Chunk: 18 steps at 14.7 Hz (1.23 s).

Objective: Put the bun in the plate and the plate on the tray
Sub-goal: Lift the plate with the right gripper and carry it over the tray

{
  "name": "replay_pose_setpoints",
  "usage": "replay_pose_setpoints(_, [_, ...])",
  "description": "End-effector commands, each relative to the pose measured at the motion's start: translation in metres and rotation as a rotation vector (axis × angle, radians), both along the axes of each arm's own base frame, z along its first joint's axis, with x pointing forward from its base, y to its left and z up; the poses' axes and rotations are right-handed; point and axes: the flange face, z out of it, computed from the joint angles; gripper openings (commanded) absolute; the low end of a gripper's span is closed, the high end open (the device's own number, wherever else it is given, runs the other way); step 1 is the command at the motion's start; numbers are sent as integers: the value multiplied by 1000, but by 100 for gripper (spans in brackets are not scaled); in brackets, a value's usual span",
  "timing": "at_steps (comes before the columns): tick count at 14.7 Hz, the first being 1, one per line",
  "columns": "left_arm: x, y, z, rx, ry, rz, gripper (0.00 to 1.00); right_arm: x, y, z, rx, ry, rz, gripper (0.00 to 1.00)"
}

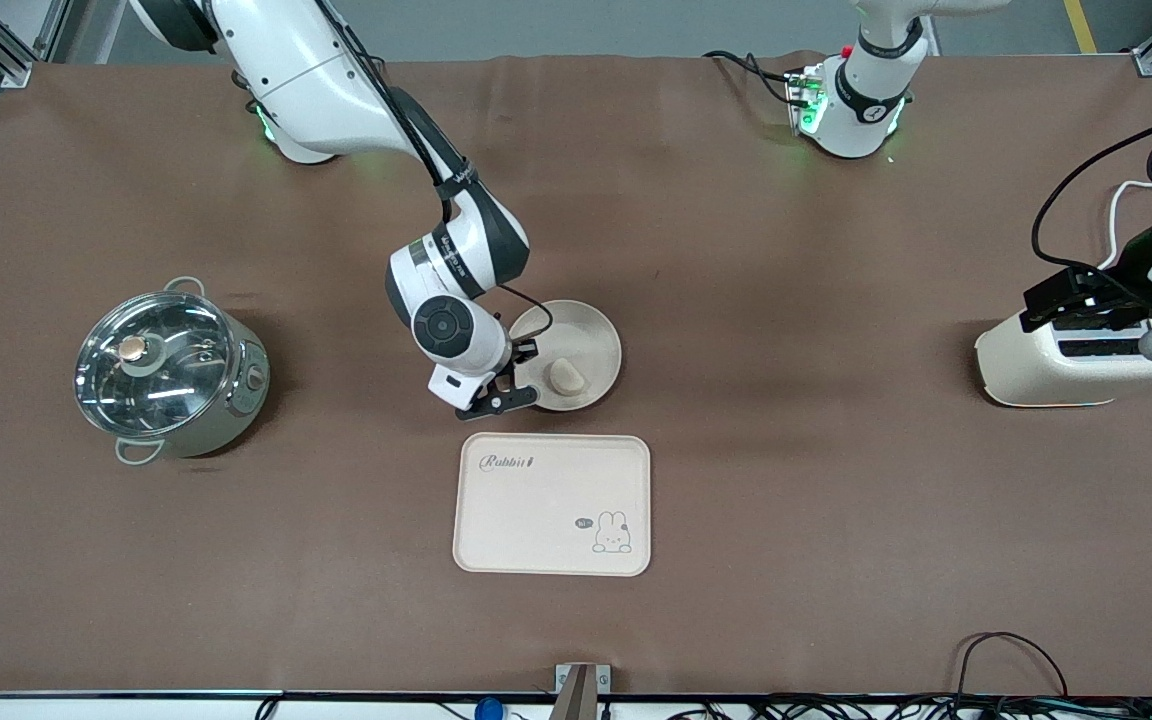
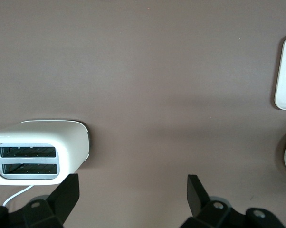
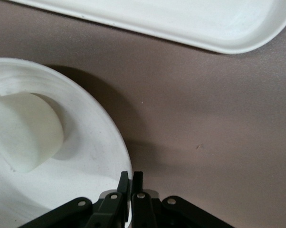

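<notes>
Your bun [image 1: 567,377] sits in the plate [image 1: 591,337], just beside the right tool [image 1: 510,392], which pinches the plate's rim. The tray [image 1: 553,504] lies on the table [image 1: 836,480] near that tool. Your left tool [image 2: 133,194] waits spread wide, over bare table next to the toaster [image 1: 1066,365].

Right hand [image 3: 131,183] low with fingers pinched together, left hand [image 2: 133,192] raised, fingers spread wide, waiting

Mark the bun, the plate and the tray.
bun [image 1: 567,377]: front view, its rounded top.
plate [image 1: 596,335]: front view, bare inner surface near the rim.
tray [image 1: 536,510]: front view, blank middle.
</notes>
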Motion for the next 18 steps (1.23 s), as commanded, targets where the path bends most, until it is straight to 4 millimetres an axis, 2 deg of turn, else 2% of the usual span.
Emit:
replay_pose_setpoints(1, [-2, 2, 7, -8, -15, -8, 100, -5, -2, 3, 4, 6, -1, 0])
replay_pose_setpoints(5, [-2, 2, 7, -6, -15, -8, 100, 0, -7, 15, 9, 14, -24, 0])
replay_pose_setpoints(9, [-2, 3, 7, -6, -15, -7, 100, 12, -26, 31, 62, 65, -89, 0])
replay_pose_setpoints(16, [-2, 3, 6, -3, -13, -7, 100, 52, -89, 56, 285, 175, -139, 0])
replay_pose_setpoints(18, [-2, 4, 6, -3, -15, -7, 100, 72, -101, 77, 321, 159, -163, 0])
